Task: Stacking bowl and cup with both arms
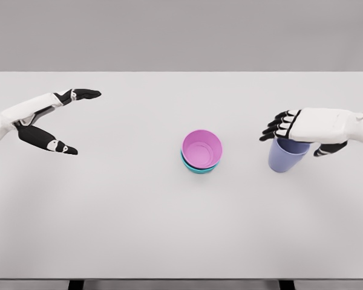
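Note:
A pink cup [201,148] sits nested inside a teal bowl [197,168] near the middle of the white table [169,229]. To the right, a lavender-blue cup [287,156] stands under my open right hand [290,136], which hovers over it. The cup's top is hidden by the palm. My left hand [72,121] hovers over the table's far left, fingers and thumb spread wide, holding nothing.
Along the bottom runs the table's front edge [181,279]. Its back edge lies against a plain grey wall. Nothing else stands on the table.

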Tool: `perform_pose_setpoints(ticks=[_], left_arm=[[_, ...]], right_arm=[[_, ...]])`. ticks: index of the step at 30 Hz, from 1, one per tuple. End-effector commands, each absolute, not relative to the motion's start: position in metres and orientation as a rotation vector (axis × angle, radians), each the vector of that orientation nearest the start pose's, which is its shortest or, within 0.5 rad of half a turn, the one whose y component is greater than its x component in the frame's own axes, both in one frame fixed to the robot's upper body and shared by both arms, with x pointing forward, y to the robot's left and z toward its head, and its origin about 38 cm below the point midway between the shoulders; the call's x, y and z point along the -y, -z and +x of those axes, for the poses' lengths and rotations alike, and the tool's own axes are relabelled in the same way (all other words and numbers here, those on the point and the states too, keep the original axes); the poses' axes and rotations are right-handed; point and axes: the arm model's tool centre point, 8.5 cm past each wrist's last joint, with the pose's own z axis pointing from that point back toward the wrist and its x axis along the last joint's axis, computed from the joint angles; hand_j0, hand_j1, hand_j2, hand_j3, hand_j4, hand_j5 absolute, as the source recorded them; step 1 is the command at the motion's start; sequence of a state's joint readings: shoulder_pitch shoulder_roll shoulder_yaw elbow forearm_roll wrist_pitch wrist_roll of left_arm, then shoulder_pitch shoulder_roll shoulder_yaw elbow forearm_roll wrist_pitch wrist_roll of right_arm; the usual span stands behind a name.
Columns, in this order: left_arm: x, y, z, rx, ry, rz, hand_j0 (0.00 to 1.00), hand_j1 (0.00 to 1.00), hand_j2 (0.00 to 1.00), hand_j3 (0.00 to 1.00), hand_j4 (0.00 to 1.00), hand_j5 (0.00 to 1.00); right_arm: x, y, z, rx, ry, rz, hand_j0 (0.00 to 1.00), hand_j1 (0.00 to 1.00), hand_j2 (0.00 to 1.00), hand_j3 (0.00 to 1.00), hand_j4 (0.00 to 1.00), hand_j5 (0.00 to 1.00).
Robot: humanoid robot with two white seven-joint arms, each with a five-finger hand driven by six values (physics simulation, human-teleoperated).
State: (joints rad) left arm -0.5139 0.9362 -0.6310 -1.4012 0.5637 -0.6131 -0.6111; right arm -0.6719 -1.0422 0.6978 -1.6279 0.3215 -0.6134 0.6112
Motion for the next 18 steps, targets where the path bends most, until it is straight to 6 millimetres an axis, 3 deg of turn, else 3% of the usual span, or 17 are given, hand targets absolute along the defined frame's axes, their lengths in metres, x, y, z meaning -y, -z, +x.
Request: perform_pose_setpoints(ticks=[1, 18], left_arm=[[-0.348, -0.222, 0.405, 1.742, 1.321, -0.285, 1.00, 1.00, 1.00, 1.00, 1.00, 1.00], [-0.343, -0.225, 0.406, 1.760, 1.322, -0.292, 1.00, 1.00, 1.00, 1.00, 1.00, 1.00]], right_arm=[[0.327, -0.241, 0.398, -1.686, 3.187, 0.539, 1.00, 1.00, 1.00, 1.00, 1.00, 1.00], [0.324, -0.228, 0.397, -1.649, 3.216, 0.499, 0.99, 0.99, 0.99, 0.99, 0.99, 0.99]])
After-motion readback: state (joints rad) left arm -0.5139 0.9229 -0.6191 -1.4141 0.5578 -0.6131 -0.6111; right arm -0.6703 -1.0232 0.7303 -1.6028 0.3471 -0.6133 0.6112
